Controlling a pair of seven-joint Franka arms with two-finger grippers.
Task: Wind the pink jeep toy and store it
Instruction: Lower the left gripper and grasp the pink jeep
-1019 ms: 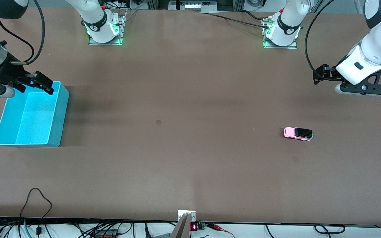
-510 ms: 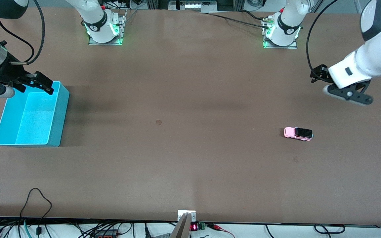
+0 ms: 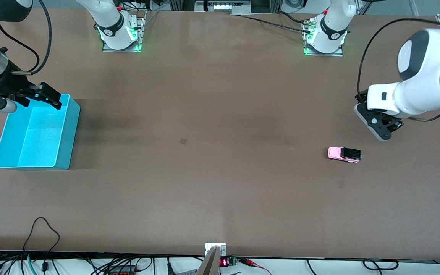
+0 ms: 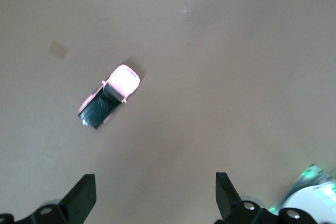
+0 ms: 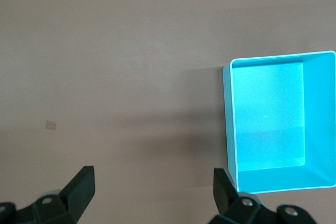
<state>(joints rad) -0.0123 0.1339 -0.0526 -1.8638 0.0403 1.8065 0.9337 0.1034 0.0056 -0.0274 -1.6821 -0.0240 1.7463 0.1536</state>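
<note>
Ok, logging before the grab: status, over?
Left gripper open, above table near pink jeep toy. Right gripper open, waiting by the teal bin. Jeep untouched on the table, nothing in the way.

Matt brown table [image 3: 220, 114]; glossy plastic pink jeep toy [image 3: 344, 154]; smooth turquoise plastic bin [image 3: 67, 133].

cyan bin [image 3: 67, 131] | open-topped | on table [image 3: 220, 191] | right arm's end

front view: high up, facing the robots, whole table [image 3: 220, 114]
left wrist: looks straight down, shares pink jeep toy [image 4: 109, 103]
right wrist: looks down, shares the teal bin [image 5: 229, 119]
</note>
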